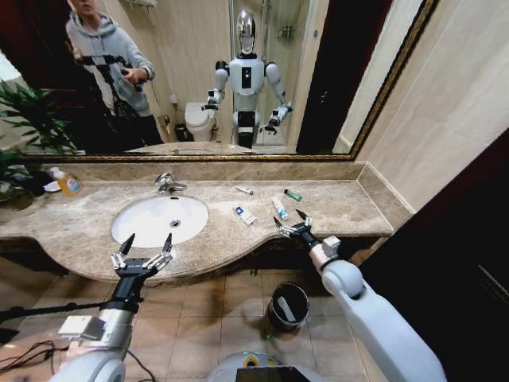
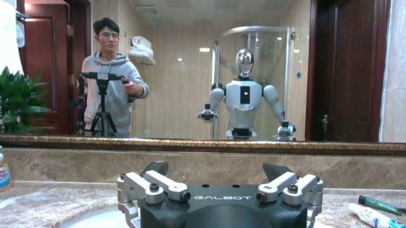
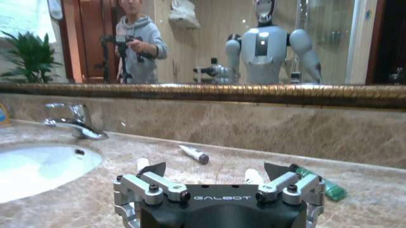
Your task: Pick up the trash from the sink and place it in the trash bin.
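The white oval sink [image 1: 135,228] is set in a brown marble counter. The trash lies on the counter to its right: two white tubes with blue print [image 1: 244,214] [image 1: 280,208], a green tube [image 1: 293,194] and a small white tube [image 1: 244,189]. My right gripper [image 1: 293,224] is open and empty, just in front of the nearer white tube [image 3: 252,175]. My left gripper [image 1: 145,248] is open and empty at the counter's front edge before the sink. The black trash bin [image 1: 288,305] stands on the floor below, with a white piece inside.
A chrome faucet [image 1: 167,183] stands behind the sink. An orange-yellow bottle [image 1: 68,185] and a plant [image 1: 24,127] are at the far left. A mirror [image 1: 199,79] runs along the back wall. A beige wall closes the counter's right end.
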